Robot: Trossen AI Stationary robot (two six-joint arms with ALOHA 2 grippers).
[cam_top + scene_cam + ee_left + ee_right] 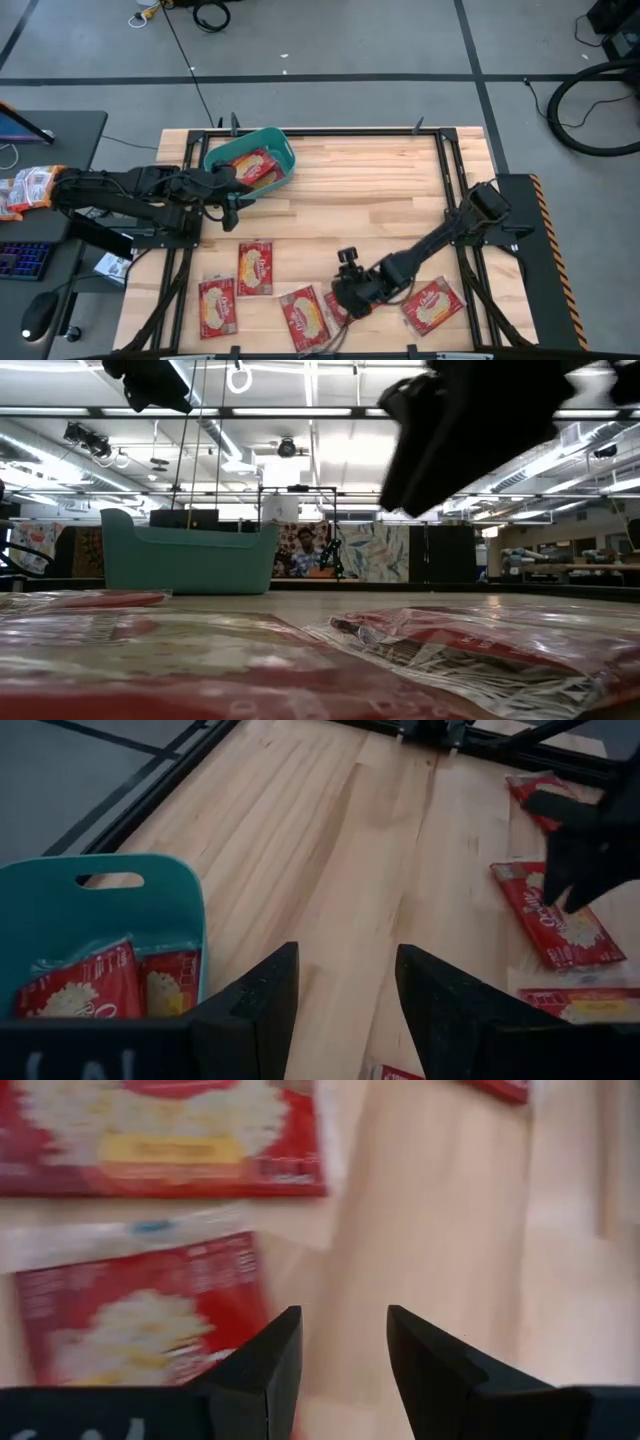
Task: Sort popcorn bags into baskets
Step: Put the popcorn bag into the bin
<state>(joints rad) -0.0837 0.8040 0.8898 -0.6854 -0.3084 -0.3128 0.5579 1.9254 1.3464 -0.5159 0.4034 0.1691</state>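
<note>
The teal basket (283, 148) stands at the table's far left with popcorn bags (256, 166) lying flat inside it; the left wrist view also shows the basket (100, 915) and the bags (80, 990). Several red popcorn bags lie flat along the near edge (255, 268) (218, 306) (305, 316) (434, 305). My left gripper (236, 203) hovers open just beside the basket's near side, with nothing between its fingers (345, 965). My right gripper (347, 298) is open above the near-edge bags, a bag (140, 1320) below and beside its fingers.
Black frame rails (450, 180) run along the table's sides and far edge. More red packets (28, 188) lie on a side desk left of the table, near a keyboard (22, 260). Bare wood (370, 190) fills the table's middle.
</note>
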